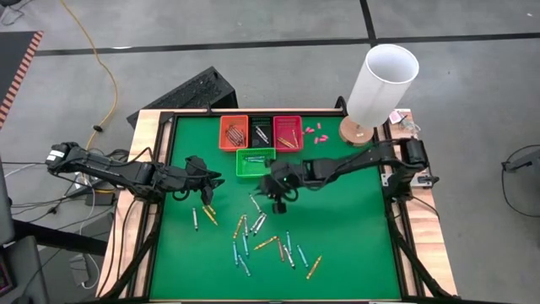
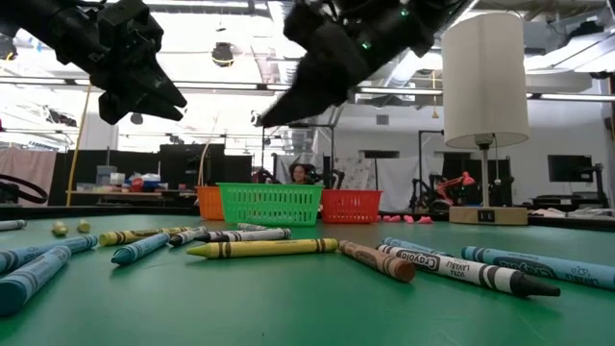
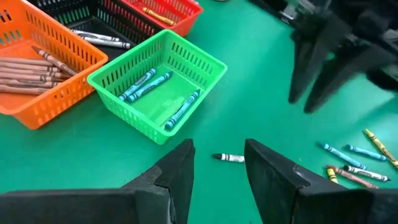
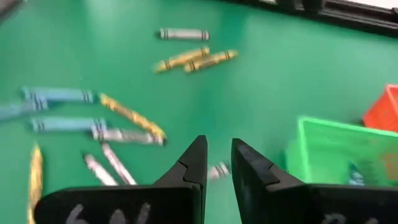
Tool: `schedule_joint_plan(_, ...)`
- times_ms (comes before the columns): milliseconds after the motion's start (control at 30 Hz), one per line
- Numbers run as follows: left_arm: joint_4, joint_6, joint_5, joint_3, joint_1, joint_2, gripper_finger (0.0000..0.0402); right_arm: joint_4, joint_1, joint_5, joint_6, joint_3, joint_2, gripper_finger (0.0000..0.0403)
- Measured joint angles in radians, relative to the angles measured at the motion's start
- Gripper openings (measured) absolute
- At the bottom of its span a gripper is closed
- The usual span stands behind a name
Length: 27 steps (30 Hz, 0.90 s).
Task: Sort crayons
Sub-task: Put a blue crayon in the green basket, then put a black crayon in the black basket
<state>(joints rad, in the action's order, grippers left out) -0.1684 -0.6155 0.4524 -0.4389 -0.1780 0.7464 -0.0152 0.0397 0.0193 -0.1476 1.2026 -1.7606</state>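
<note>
**Right arm above the loose pile, nothing in hand; left arm waiting**

The crayons [image 1: 253, 232], thin paper-wrapped wax sticks in blue-teal, orange-yellow, grey-white and reddish brown, lie mostly loose and scattered across the near half of the green felt table [image 1: 354, 228]. I read that scatter as the unsorted stock. Some are already binned by colour: blue ones in the green plastic mesh basket [image 3: 214, 62], brown ones in the orange mesh basket [image 3: 74, 87], grey-white ones in the black basket [image 3: 93, 28], yellow ones in the red basket [image 3: 186, 12]. The green basket sits just in front of the other three, nearest the pile, which shortens the carry for blues.

The right gripper [image 4: 216, 163] hangs above the felt just beside the green basket, fingers slightly parted with nothing between them. One grey-white crayon [image 4: 217, 170] lies on the felt below it; I judge that a likely next pick, but cannot confirm.

The left gripper [image 3: 217, 168] hovers over the table's left part, fingers spread and empty, aimed toward the baskets. I take it to be holding clear of the right arm's working space.

The tall white lamp [image 1: 380, 80] stands at the far right corner, outside the work.
</note>
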Motion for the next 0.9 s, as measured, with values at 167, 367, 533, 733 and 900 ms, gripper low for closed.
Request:
schedule_joint_plan(167, 0.000, 0.000, 0.001, 0.000, 0.000, 0.000, 0.0131, -0.109, 0.032, -0.107, 0.122, 0.000, -0.095, 0.0069)
schedule_joint_plan(367, 0.000, 0.000, -0.005, 0.000, 0.000, 0.000, 0.0131, -0.056, 0.077, -0.278, 0.329, 0.034, -0.175, 0.0069)
schedule_joint_plan(533, 0.001, 0.000, -0.010, 0.000, 0.000, 0.000, 0.0131, -0.014, 0.112, -0.377, 0.448, 0.044, -0.177, 0.0069)
schedule_joint_plan(733, 0.001, 0.000, -0.002, 0.000, 0.000, 0.000, 0.0131, 0.070, 0.132, -0.429, 0.542, 0.045, -0.177, 0.0069)
schedule_joint_plan(900, 0.001, 0.001, -0.001, 0.000, 0.000, 0.000, 0.0131, 0.073, 0.139, -0.438, 0.543, 0.043, -0.193, 0.0069)
